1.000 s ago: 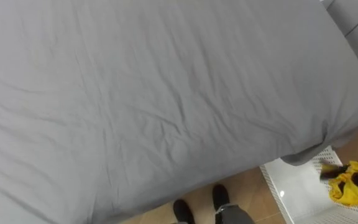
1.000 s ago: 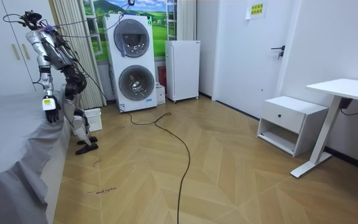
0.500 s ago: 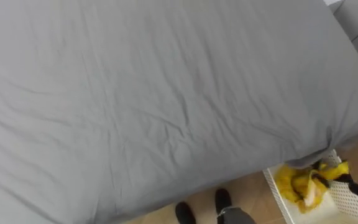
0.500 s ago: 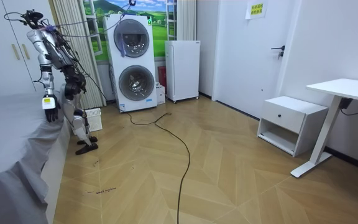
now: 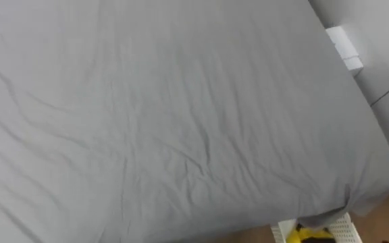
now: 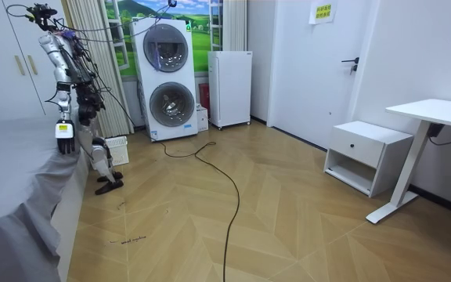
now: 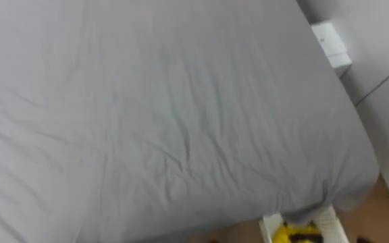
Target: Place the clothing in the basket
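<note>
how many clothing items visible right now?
1. A yellow garment sits in the white basket on the floor by the corner of the bed, at the eye views' lower right. Its sheet overhangs part of the basket, so more may be hidden.

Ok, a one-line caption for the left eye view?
Wrinkled grey bed sheet seen from above, yellow clothes in the white basket just past its lower right edge.

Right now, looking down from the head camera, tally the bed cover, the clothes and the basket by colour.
Grey: 1, the bed cover
Yellow: 1, the garment
White: 1, the basket
Total: 3
</note>
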Robot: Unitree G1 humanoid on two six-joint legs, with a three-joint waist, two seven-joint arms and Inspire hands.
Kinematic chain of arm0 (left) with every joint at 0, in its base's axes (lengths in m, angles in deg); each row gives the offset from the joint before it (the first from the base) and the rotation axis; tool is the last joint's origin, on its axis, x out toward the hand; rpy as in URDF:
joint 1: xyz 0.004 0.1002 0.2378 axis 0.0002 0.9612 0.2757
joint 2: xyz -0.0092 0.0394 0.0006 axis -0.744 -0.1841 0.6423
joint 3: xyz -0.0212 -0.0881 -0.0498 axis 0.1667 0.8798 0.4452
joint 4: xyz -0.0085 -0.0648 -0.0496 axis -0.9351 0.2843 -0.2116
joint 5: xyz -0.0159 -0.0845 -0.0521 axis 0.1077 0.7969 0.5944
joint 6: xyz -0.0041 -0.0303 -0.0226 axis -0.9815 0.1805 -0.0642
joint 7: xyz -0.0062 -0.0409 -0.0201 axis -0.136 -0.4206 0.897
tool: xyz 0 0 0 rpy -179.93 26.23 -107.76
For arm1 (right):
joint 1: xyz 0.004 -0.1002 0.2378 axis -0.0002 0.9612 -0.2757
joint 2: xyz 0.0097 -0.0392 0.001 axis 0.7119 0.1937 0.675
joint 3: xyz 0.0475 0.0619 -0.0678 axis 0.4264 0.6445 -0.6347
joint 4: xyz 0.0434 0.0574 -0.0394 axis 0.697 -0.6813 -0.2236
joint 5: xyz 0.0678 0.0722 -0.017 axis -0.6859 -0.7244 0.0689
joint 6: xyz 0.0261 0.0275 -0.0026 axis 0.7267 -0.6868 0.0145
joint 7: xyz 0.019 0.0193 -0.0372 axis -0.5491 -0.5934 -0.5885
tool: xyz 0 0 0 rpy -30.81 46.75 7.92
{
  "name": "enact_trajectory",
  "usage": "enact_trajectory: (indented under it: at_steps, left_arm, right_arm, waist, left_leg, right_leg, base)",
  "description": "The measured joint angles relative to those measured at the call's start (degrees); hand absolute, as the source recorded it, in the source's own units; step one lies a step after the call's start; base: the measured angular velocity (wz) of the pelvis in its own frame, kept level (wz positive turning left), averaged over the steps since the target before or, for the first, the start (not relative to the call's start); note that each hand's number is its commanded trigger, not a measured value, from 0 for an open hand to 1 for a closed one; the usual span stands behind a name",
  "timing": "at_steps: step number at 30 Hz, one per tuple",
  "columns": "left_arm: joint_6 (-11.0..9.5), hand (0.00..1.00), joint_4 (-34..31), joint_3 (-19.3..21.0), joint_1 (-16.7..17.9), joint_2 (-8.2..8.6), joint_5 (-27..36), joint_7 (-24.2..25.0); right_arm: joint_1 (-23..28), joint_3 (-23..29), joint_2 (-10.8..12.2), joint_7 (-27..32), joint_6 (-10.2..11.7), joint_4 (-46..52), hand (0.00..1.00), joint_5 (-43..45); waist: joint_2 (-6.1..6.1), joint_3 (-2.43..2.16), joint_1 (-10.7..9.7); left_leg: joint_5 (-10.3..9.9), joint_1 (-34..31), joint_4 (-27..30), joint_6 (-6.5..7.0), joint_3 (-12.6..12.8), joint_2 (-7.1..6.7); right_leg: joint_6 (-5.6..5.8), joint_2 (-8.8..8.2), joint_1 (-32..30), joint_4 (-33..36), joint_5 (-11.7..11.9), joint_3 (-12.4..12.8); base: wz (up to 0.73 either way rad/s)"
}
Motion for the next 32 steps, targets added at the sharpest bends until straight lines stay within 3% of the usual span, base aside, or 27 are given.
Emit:
enact_trajectory:
  at_steps: [2, 5, 9, 14, 18, 23, 27, 32]
  left_arm:
    - [0.03, 0.0, -1.28, 1.49, 1.87, 0.11, -1.8, 0.01]
    - [0.14, 0.0, -1.38, 2.02, 2.96, 0.43, -3.04, -0.56]
    - [0.13, 0.0, -0.52, 2.91, 2.99, 2.02, -7.53, -0.74]
    - [0.11, 0.0, -0.38, 5.09, 2.92, 4.48, -10.0, -1.8]
    - [-0.04, 0.0, -0.06, 5.87, 2.73, 5.3, -10.98, -1.95]
    - [-1.34, 0.0, -0.11, 6.16, 2.7, 6.19, -11.51, -3.05]
    - [-1.61, 0.0, -0.05, 5.98, 2.7, 7.39, -11.51, -3.99]
    - [-1.68, 0.0, 0.53, 5.94, 2.62, 7.48, -11.51, -4.15]
  right_arm:
    - [1.66, 0.03, 0.3, -0.02, 0.01, 1.55, 0.0, 0.22]
    - [4.19, -0.05, 2.64, -1.6, -0.06, 2.72, 0.0, -0.19]
    - [5.79, -0.18, 7.57, -4.73, -0.23, 2.63, 0.0, 0.37]
    - [5.03, -4.61, 11.27, -9.34, -0.87, 2.35, 0.0, 1.56]
    - [4.51, -7.79, 12.59, -13.29, -1.59, 1.83, 0.0, 5.94]
    - [4.98, -8.68, 13.35, -14.38, -2.04, 1.3, 0.0, 7.12]
    - [5.03, -11.92, 13.41, -15.58, -2.1, 0.01, 0.0, 7.13]
    - [5.0, -14.85, 13.63, -18.04, -2.79, -1.71, 0.0, 7.16]
  waist:
    - [-0.66, -0.12, -0.09]
    - [-1.45, -0.31, -0.54]
    - [-1.39, -0.23, -0.38]
    - [-1.42, 0.05, 0.05]
    - [-2.06, 0.42, 1.43]
    - [-2.09, 0.45, 2.9]
    - [-2.08, 0.45, 3.08]
    - [-1.81, 0.29, 3.11]
  left_leg:
    - [-0.07, 2.47, -1.25, -0.11, -0.61, -0.3]
    - [-0.3, 5.85, -2.25, -0.45, -2.6, -0.55]
    - [-0.54, 8.46, -2.92, -0.58, -4.5, -0.86]
    - [-0.54, 10.22, -2.97, -0.6, -5.84, -1.21]
    - [-0.54, 12.06, -2.95, -0.6, -7.37, -1.65]
    - [-0.55, 12.1, -2.98, -0.6, -8.02, -1.76]
    - [-0.55, 12.16, -2.97, -0.61, -8.32, -1.8]
    - [-0.55, 12.49, -2.94, -0.61, -8.61, -1.78]
  right_leg:
    - [0.18, -0.03, 2.38, -0.46, -0.3, -0.37]
    - [0.28, -0.04, 7.17, -2.98, -0.48, -2.28]
    - [0.52, -0.04, 11.17, -5.25, -0.47, -3.94]
    - [0.61, -0.23, 14.06, -6.26, -0.59, -5.09]
    - [0.91, -0.59, 16.0, -6.53, -1.38, -5.59]
    - [0.95, -0.8, 16.1, -6.38, -1.48, -6.42]
    - [0.94, -0.76, 16.36, -6.48, -1.47, -6.54]
    - [0.88, -0.61, 17.09, -7.13, -1.41, -6.58]
  base:
    - [0.16]
    - [0.3]
    - [0.22]
    - [0.13]
    - [0.1]
    - [0.04]
    - [0.03]
    - [0.02]
